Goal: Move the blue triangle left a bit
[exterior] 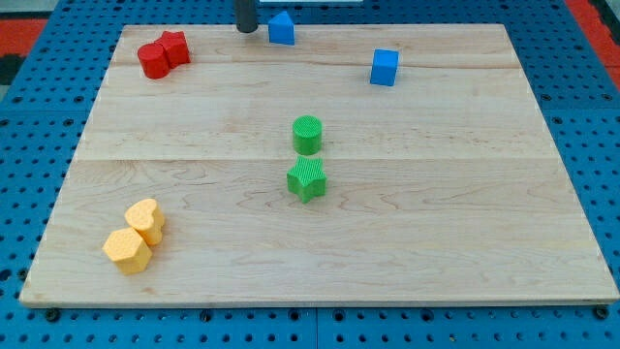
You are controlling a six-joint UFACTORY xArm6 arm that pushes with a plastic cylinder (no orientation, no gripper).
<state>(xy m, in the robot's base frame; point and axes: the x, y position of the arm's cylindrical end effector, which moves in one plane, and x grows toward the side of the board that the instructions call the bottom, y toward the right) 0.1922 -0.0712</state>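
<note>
The blue triangle (281,28) stands near the board's top edge, a little left of centre. My tip (247,29) is just to the left of it, with a small gap between them. A blue cube (385,67) sits further right and lower.
Two red blocks (162,53) touch each other at the top left. A green cylinder (307,134) and a green star (307,179) stand mid-board. Two yellow blocks (136,236) sit at the bottom left. The wooden board (465,194) lies on a blue pegboard.
</note>
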